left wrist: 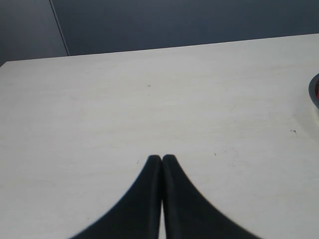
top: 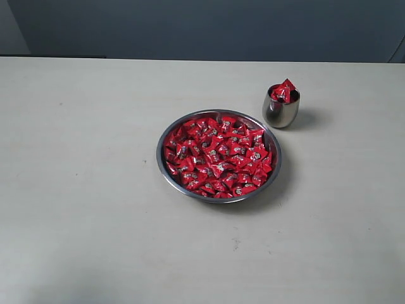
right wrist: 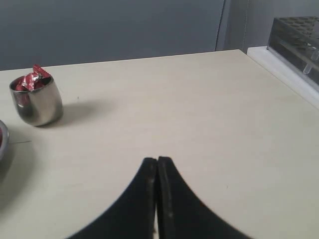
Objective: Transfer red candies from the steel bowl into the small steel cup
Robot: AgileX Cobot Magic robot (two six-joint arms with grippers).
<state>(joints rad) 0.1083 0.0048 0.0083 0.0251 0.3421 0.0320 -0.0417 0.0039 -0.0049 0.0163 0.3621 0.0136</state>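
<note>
The steel bowl [top: 161, 156] sits mid-table, heaped with red candies [top: 218, 155]. Behind it to the right stands the small steel cup [top: 280, 111], with a few red candies [top: 283, 92] poking above its rim. The right wrist view shows the same cup [right wrist: 37, 104] with its candies [right wrist: 33, 79], well away from my right gripper [right wrist: 157, 160], which is shut and holds nothing. My left gripper [left wrist: 162, 158] is shut too, empty, over bare table. Only a sliver of the bowl's rim [left wrist: 314, 92] shows in the left wrist view. Neither arm appears in the exterior view.
A pale tabletop [top: 88, 190] stretches round the bowl and cup. A dark wall [top: 202, 28] runs behind the table's far edge. In the right wrist view a dark rack on a white ledge [right wrist: 299, 37] stands past the table's side edge.
</note>
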